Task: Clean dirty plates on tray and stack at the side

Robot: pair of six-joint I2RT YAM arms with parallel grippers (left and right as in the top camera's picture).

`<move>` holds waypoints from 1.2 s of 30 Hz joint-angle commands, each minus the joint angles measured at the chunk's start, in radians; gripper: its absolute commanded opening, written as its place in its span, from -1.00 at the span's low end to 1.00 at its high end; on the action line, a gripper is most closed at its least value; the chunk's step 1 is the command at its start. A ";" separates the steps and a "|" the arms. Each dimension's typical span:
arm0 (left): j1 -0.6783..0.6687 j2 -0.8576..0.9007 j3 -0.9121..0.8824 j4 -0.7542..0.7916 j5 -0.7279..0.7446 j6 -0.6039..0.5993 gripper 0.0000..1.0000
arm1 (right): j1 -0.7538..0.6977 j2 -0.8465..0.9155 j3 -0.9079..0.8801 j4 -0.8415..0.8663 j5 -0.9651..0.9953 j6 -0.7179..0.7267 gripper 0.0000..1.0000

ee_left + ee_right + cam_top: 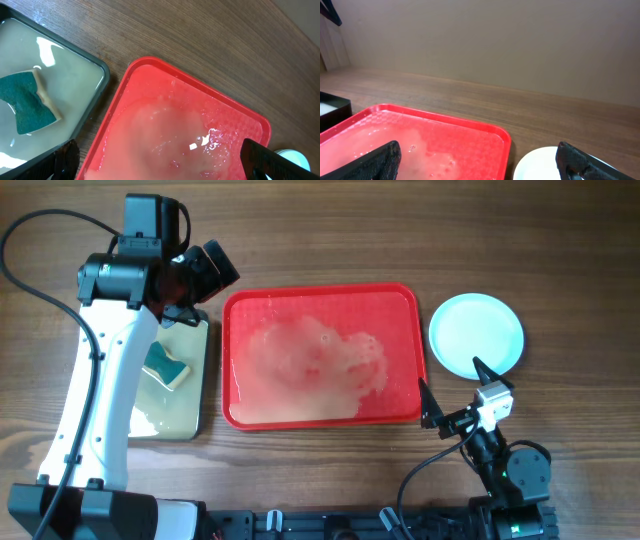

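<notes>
Both wide open, nothing held: left claw (159,150) hangs toward the desk's (320,220) far edge, right claw (455,385) near the pale-blue plate (476,335) by the right edge.

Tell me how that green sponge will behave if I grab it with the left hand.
Probably soft: the sponge has a pinched waist, so it should squash in the grip. It lies in what looks like pale liquid in the black-rimmed tray, so it is likely soaked, heavier than it looks, and apt to drip.
</notes>
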 commanded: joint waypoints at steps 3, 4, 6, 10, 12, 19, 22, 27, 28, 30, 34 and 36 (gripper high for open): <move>-0.002 0.001 0.000 0.000 0.005 -0.006 1.00 | -0.003 -0.015 -0.002 0.003 -0.002 -0.011 1.00; -0.002 0.001 0.000 0.000 0.005 -0.006 1.00 | -0.003 -0.015 -0.002 0.003 -0.002 -0.011 0.99; -0.002 0.001 0.000 0.000 -0.002 0.002 0.99 | -0.003 -0.015 -0.002 0.003 -0.002 -0.011 1.00; -0.008 -0.034 -0.006 0.016 -0.051 0.033 1.00 | -0.003 -0.014 -0.002 0.003 -0.002 -0.011 0.99; -0.055 -0.127 -0.088 0.153 -0.051 0.191 1.00 | -0.003 -0.015 -0.002 0.003 -0.002 -0.011 1.00; -0.035 -0.612 -0.676 0.692 -0.038 0.286 1.00 | -0.003 -0.015 -0.002 0.003 -0.002 -0.011 0.99; 0.027 -0.838 -0.933 0.867 -0.006 0.286 1.00 | -0.003 -0.015 -0.002 0.003 -0.002 -0.011 1.00; 0.101 -1.173 -1.249 1.002 -0.003 0.287 1.00 | -0.003 -0.015 -0.002 0.003 -0.002 -0.011 0.99; 0.112 -1.229 -1.297 1.015 -0.003 0.287 1.00 | -0.003 -0.015 -0.002 0.003 -0.002 -0.011 0.99; 0.124 -1.330 -1.373 1.025 -0.003 0.287 1.00 | -0.003 -0.015 -0.002 0.003 -0.002 -0.011 0.99; 0.125 -1.459 -1.479 1.032 -0.011 0.291 1.00 | -0.003 -0.014 -0.002 0.003 -0.002 -0.011 0.99; 0.122 -1.498 -1.522 1.069 -0.032 0.291 1.00 | -0.003 -0.014 -0.002 0.003 -0.002 -0.011 0.99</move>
